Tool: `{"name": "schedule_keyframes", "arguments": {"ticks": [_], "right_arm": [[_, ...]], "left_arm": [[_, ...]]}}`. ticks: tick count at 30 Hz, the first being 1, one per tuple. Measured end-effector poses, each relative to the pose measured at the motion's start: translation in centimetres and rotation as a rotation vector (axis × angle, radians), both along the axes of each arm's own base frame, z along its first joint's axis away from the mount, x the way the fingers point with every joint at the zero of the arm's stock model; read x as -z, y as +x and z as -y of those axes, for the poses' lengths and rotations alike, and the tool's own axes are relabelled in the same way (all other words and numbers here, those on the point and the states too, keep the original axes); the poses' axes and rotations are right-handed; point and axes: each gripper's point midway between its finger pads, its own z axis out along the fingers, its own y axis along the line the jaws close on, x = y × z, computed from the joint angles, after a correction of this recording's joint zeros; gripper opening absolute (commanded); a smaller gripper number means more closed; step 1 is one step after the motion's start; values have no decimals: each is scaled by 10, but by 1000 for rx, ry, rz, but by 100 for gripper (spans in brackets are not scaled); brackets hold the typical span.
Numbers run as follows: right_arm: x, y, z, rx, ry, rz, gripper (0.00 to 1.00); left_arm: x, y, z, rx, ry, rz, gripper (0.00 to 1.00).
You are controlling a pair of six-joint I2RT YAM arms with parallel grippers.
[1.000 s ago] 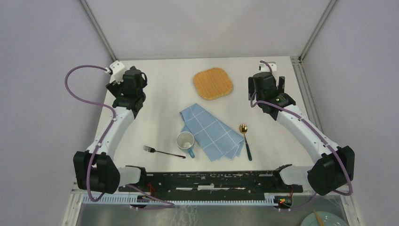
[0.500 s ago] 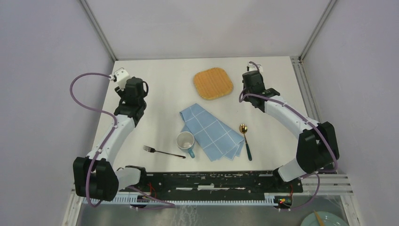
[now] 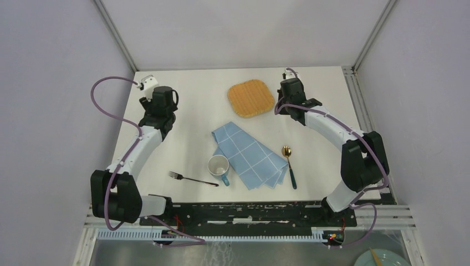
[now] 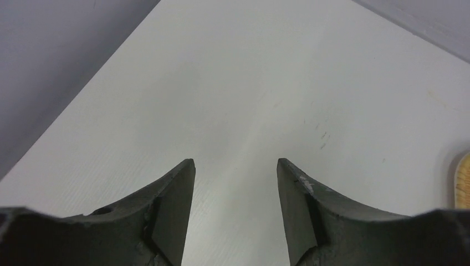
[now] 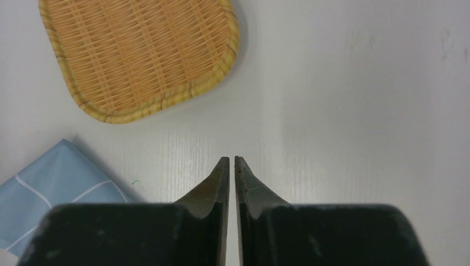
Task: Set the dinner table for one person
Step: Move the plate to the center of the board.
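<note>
On the white dinner table lie a woven straw mat, a folded blue checked cloth, a white mug with a teal handle, a dark fork and a gold spoon with a teal handle. My left gripper hovers over bare tabletop at the back left, its jaws apart with nothing between them. My right gripper hangs just right of the mat, jaws nearly touching and empty. A corner of the cloth shows at its lower left.
Grey walls and metal frame rails close in the table at the back and both sides. A teal plate sits below the table's near right corner, off the tabletop. The mat's edge shows at the right of the left wrist view.
My right arm has swung inward. The right gripper went from wide open to nearly closed beside the mat. The left jaws have narrowed but stay apart.
</note>
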Motion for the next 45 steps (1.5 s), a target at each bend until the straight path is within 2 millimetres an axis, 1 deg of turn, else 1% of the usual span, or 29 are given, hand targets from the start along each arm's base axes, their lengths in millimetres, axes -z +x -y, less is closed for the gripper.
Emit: {"name": "schedule_keyframes", "arguments": {"ticks": [1, 2, 4, 7, 9, 12, 17, 19, 21, 24, 27, 30, 35, 41, 45], "right_arm": [[2, 1, -3, -10, 7, -5, 33], [4, 2, -6, -17, 16, -11, 37], [9, 6, -12, -23, 36, -24, 39], [17, 10, -20, -37, 56, -44, 52], [23, 14, -26, -47, 74, -57, 56], [32, 20, -34, -62, 98, -74, 57], [51, 27, -45, -64, 163, -109, 57], [53, 32, -42, -43, 202, -107, 57], [54, 40, -36, -5, 263, -94, 57], [56, 53, -15, 68, 341, -67, 59], [63, 63, 2, 126, 389, -63, 60], [70, 73, 10, 159, 435, -60, 62], [83, 77, -1, 154, 498, -77, 61], [101, 80, -14, 148, 568, -106, 61], [101, 85, -19, 145, 608, -105, 59]], "left_arm": [[-1, 1, 1, 4, -3, 5, 78], [-1, 2, 2, 12, -7, 7, 80], [-1, 2, 3, 18, -10, 6, 80], [1, 3, 4, 21, -12, 2, 80], [2, 4, 4, 21, -11, -3, 81], [6, 4, 4, 21, -9, -15, 81], [8, 6, 5, 22, -8, -19, 81], [7, 7, 5, 23, -9, -20, 81], [7, 9, 6, 25, -11, -20, 81], [8, 11, 8, 35, -17, -20, 81], [10, 12, 8, 38, -18, -25, 81], [12, 13, 9, 38, -17, -32, 81], [17, 15, 9, 37, -15, -45, 80], [15, 16, 9, 36, -15, -42, 80], [14, 17, 9, 37, -15, -38, 80]]}}
